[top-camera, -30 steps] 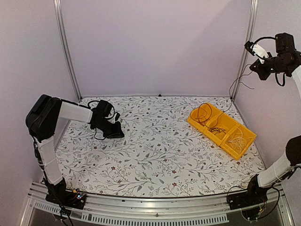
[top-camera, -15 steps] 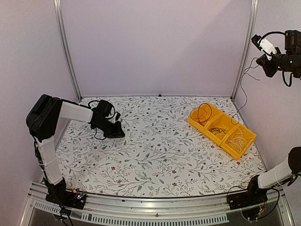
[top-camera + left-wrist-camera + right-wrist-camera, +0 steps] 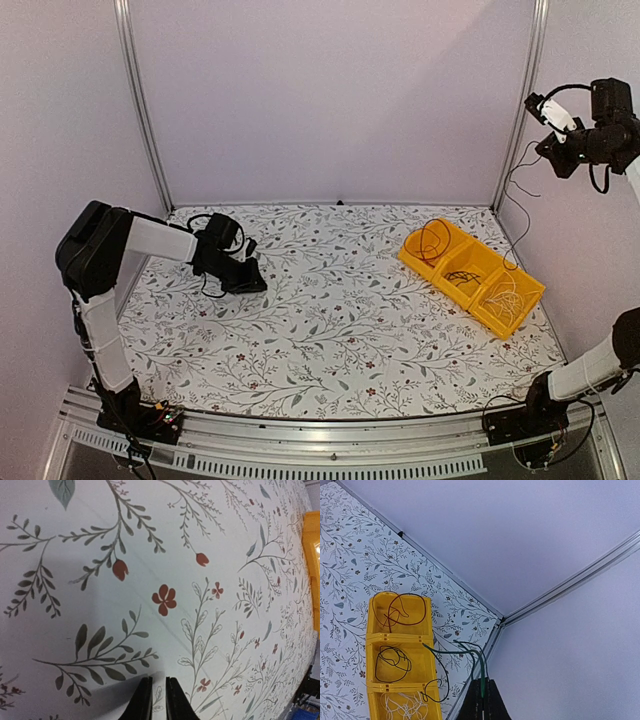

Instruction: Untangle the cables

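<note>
No text, label, brand, number or sign can be read in any of the views.

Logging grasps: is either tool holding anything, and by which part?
The right tool pinches a greenish cable near one end, it seems; the rest trails to the tray. The left tool holds nothing.
</note>
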